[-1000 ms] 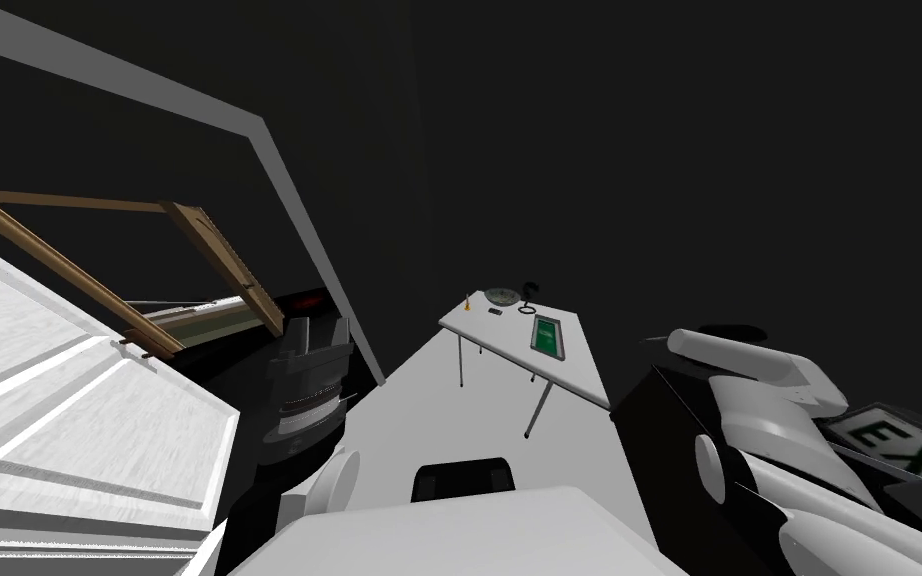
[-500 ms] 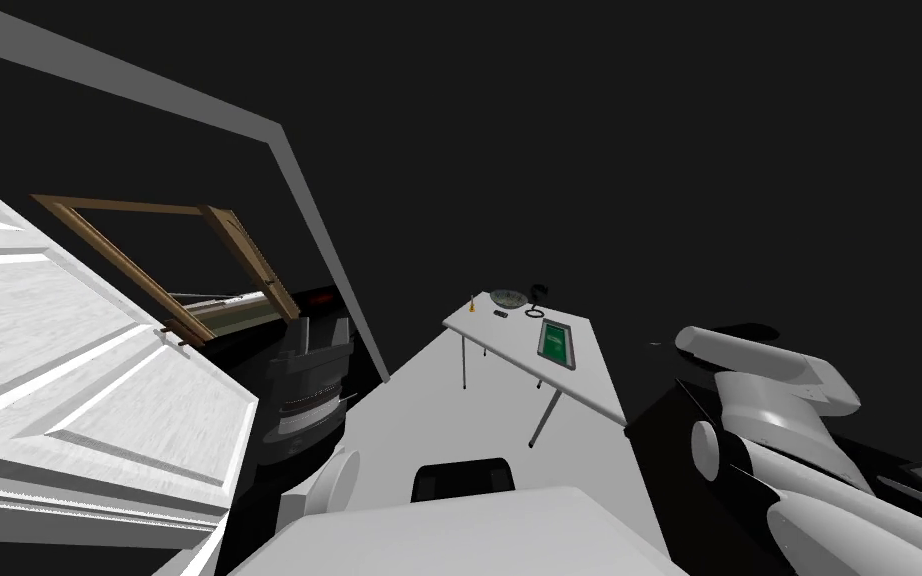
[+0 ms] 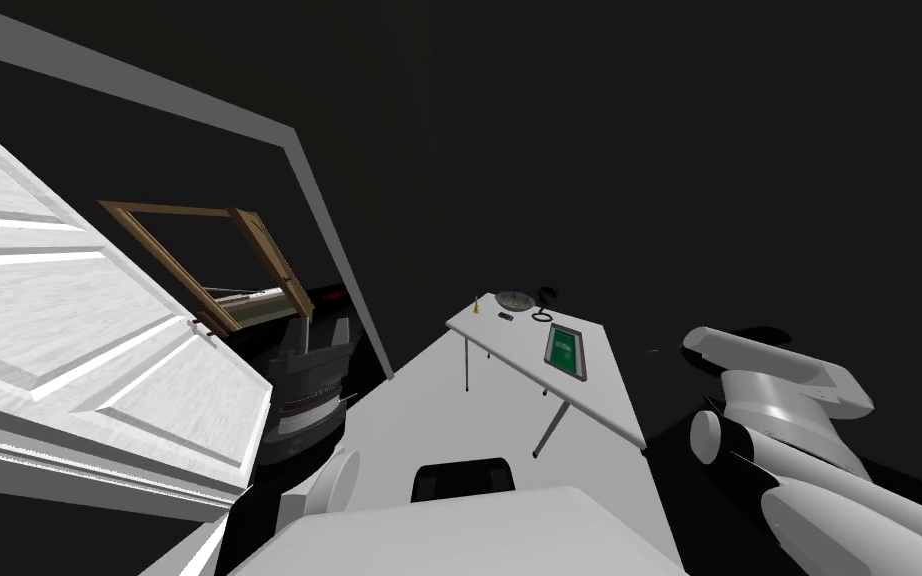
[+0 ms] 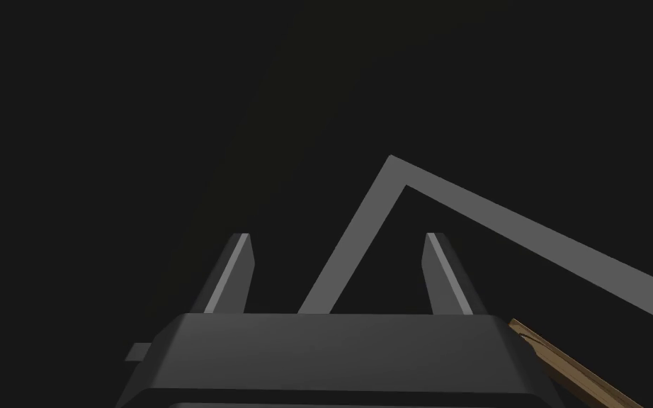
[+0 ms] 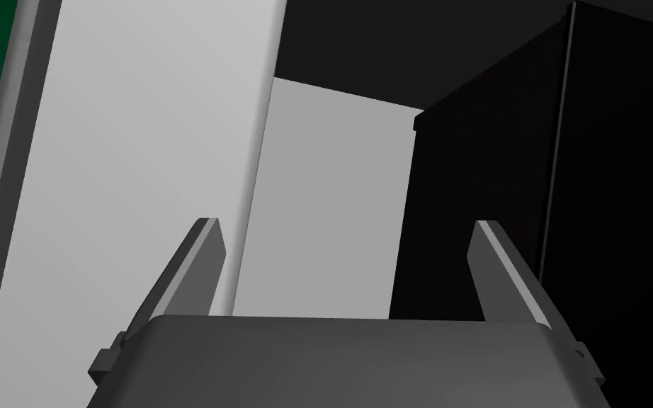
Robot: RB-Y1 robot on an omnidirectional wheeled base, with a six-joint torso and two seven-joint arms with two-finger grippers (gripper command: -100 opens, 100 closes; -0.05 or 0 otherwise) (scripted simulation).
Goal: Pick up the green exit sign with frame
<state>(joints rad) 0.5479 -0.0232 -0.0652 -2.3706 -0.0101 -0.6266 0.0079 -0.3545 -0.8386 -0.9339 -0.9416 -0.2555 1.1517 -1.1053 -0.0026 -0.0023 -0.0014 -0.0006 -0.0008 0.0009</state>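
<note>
Two big shapes take the eye first: a white panelled door [image 3: 99, 330] swung open on the left, and a tall, flat-sided black cabinet [image 5: 566, 177] on the right. The walls around them are near black, crossed by a pale grey trim band [image 3: 329, 250], with a plain wooden frame [image 3: 199, 260] leaning behind the door. Beside the door is my own dark left tool, with its ribbed wrist.

Next, the bench [image 3: 599, 390]: a smooth white top on thin grey legs, standing on a pale floor beside the cabinet. The green exit sign [image 3: 566, 351] lies flat on it near the right end, a slim rectangle in a grey frame, nothing on top of it.

The right tool [image 5: 346, 224] hangs over the bench's edge with its blades spread wide and nothing between them. The sign is off to one side, outside the blades. The left tool [image 4: 338, 237] is spread too, gripping nothing.

Smallest, at the bench's far end: a round grey dish [image 3: 514, 298], a black looped item [image 3: 545, 300], a little dark block [image 3: 504, 316] and a tiny yellow piece [image 3: 475, 303].
</note>
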